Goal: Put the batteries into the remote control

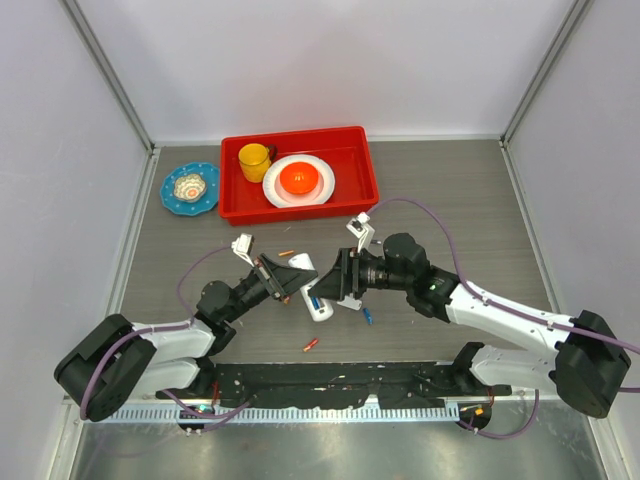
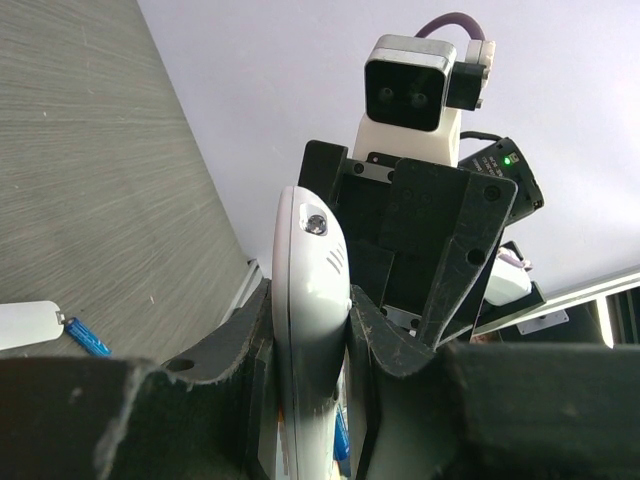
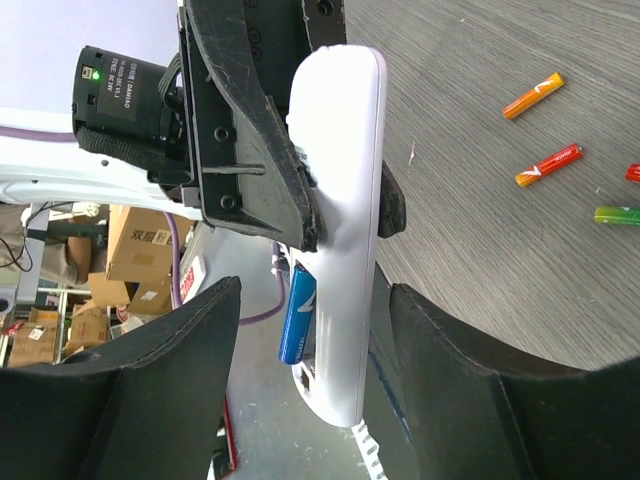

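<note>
Currently you're clamping the remote control in the L gripper. The jaws are closed on its front and back faces, and you're holding it up off the table, mid-scene and on the near side of the red bin. That lift looks deliberate: w/ the body pinned by its front and back faces, the open back is staying reachable for the other arm, and the handset isn't going to skid while a cell is pushed in.

You're bringing the R gripper in from the right, jaws standing wide and gripping nothing. Its fingers are straddling the remote's lower end, one on each side. The gap on one side is clear, but the other finger is sitting very near the shell, so contact there is hard to call.

One blue battery is lying along the remote's open side, just beside the R gripper's midline. It's prob. in the bay, but whether it's fully seated isn't visible.

Spares are waiting on the table, well apart from both grippers:
- an orange battery and a red-orange battery
- a green battery
- another blue cell, touching or just beside the white back cover
</note>
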You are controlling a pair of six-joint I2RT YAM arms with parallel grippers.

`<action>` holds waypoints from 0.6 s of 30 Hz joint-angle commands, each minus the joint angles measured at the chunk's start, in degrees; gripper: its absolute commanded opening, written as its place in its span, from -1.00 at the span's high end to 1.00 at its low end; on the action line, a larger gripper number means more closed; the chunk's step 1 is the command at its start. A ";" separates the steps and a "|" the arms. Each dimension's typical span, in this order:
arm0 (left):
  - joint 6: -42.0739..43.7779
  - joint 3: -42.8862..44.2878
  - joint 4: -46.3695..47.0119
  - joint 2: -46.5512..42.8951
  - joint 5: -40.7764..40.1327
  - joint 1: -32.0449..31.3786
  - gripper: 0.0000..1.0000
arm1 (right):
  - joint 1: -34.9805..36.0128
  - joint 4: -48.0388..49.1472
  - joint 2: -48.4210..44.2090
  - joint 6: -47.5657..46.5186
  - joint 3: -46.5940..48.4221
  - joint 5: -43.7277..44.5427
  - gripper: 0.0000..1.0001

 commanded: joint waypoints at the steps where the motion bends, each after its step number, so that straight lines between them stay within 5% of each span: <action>1: 0.08 1.69 14.95 -1.42 1.07 -0.22 0.99 | 0.05 3.19 0.55 0.52 0.05 -0.51 -0.32; 18: -0.10 1.60 14.95 -2.03 1.07 -0.22 0.99 | -0.13 1.96 2.66 0.08 0.58 0.37 -0.17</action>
